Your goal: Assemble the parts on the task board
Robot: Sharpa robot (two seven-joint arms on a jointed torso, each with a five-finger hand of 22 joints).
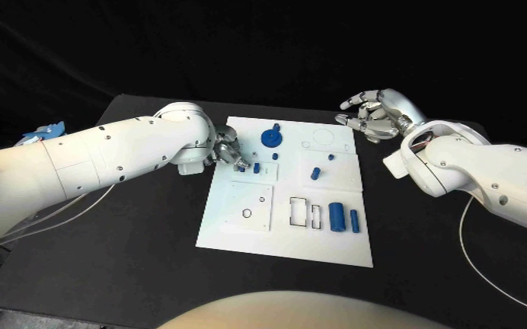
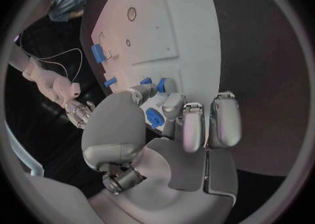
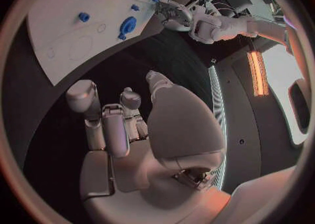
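Fingers of the left hand (image 1: 226, 153) are curled down over the left edge of the task board (image 1: 247, 231), and their tips are seen hovering well above a small blue part (image 1: 241, 166) that lies just right of them; in the left wrist view a blue piece (image 2: 155, 117) is framed between the fingers (image 2: 192, 126) and the thumb, but whether it is actually pinched cannot be told from these pictures. The right hand (image 1: 377, 116) is held above the bare table past the far right corner of the board, its fingers loosely spread and nothing held in them, as is confirmed in the right wrist view (image 3: 125, 129). Other parts are scattered on the board: a round blue disc (image 1: 271, 139) in the far middle, a short peg (image 1: 315, 173) near the centre, and two upright-lying cylinders (image 1: 336, 217) side by side at the near right, their long axes running near to far. The relation that matters is judged to be this: the small part lies well below the left fingertips, on their right side, while the right hand is well apart from it across the board. The left hand is therefore the nearer one, and any closing or lifting would be expected from it.
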